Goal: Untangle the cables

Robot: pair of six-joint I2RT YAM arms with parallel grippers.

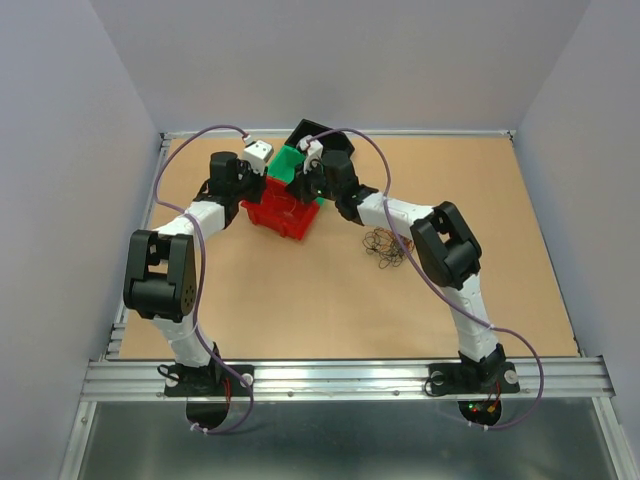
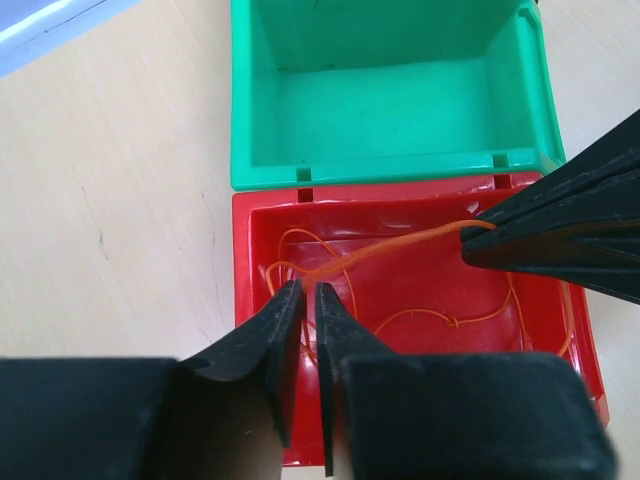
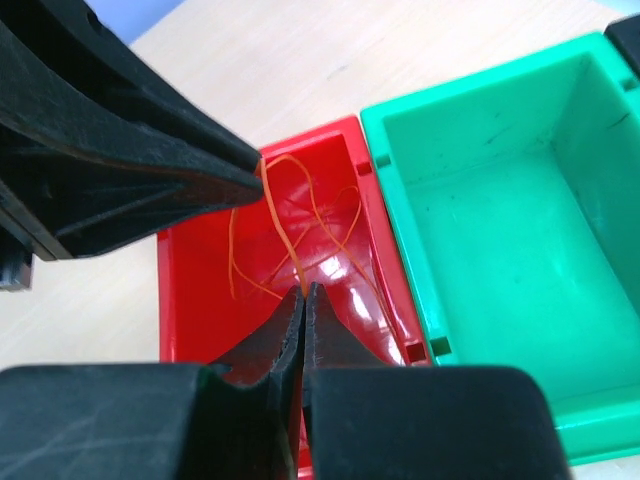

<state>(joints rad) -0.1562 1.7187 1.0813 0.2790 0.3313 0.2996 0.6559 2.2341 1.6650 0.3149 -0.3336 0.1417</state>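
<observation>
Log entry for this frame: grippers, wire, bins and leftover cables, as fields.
left gripper: jaws slightly apart over the red bin, orange wire running to the gap
right gripper: shut on orange wire, over red bin
orange wire: loops lying in red bin, one strand raised between the grippers
green bin: beside red bin, no wire in it
bundle: on table, outside the bins

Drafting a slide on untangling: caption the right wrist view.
Right gripper pinches an orange wire over the red bin; green bin alongside sits empty.
</observation>
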